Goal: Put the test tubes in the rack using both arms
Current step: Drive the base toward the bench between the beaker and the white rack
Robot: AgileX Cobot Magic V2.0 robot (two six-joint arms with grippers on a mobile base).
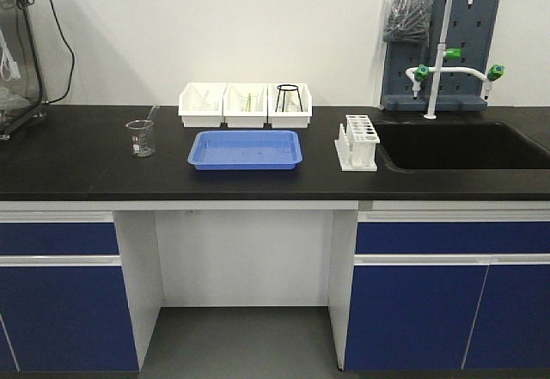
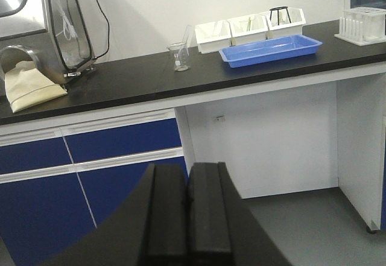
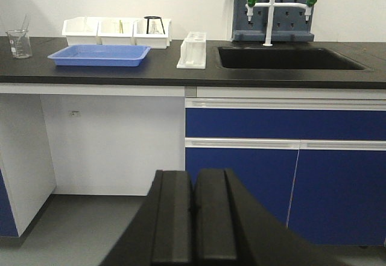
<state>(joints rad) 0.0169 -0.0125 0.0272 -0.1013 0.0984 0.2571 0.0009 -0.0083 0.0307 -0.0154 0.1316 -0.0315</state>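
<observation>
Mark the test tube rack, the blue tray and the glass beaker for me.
test tube rack (image 1: 361,143), front view, its front wall.
blue tray (image 1: 245,149), front view, bare floor.
glass beaker (image 1: 141,139), front view, side wall.

front: stands back from counter (image 1: 86,168), square-on, slightly above | left wrist: low, just behind left fingers (image 2: 166,218), counter far beyond and above them | right wrist: low, behind right fingers (image 3: 172,218), likewise | all share blue tray (image 1: 245,149), rack (image 1: 357,143)
</observation>
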